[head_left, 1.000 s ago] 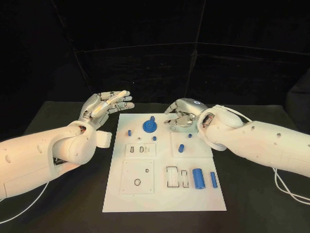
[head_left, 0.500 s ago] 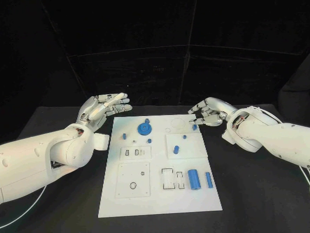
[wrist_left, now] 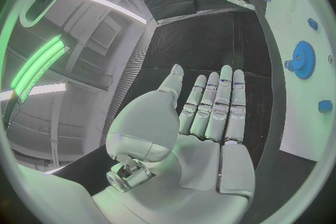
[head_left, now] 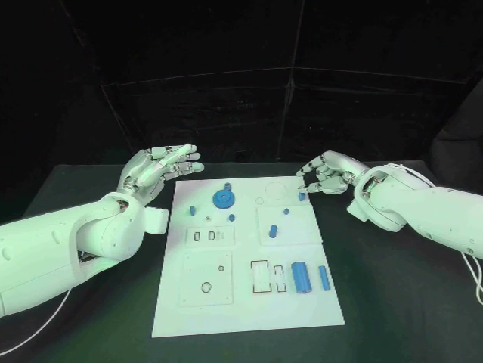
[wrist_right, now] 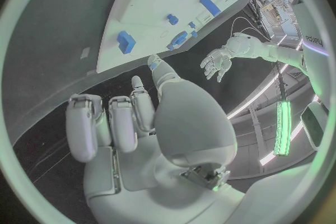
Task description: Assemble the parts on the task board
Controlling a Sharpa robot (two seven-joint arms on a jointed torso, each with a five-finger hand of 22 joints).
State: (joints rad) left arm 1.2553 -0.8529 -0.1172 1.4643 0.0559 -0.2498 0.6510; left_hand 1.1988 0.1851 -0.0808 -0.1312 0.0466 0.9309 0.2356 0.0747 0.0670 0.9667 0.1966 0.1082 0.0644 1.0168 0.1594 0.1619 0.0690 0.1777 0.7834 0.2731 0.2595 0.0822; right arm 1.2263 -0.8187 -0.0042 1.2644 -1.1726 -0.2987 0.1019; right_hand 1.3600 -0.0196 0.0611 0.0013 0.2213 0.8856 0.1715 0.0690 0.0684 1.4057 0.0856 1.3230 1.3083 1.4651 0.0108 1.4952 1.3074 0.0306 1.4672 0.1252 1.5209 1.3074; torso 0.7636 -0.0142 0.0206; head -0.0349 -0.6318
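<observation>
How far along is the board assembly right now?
Done: the blue gear appears seated on the task board. In hand: nothing; the left hand is open off the board's left edge, and the right hand hovers with curled fingers by a small blue piece. Left: the blue cylinder and other loose pieces.

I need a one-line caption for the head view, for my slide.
Both hands, left and right, hover empty beside the far end of the task board with its blue parts.
</observation>
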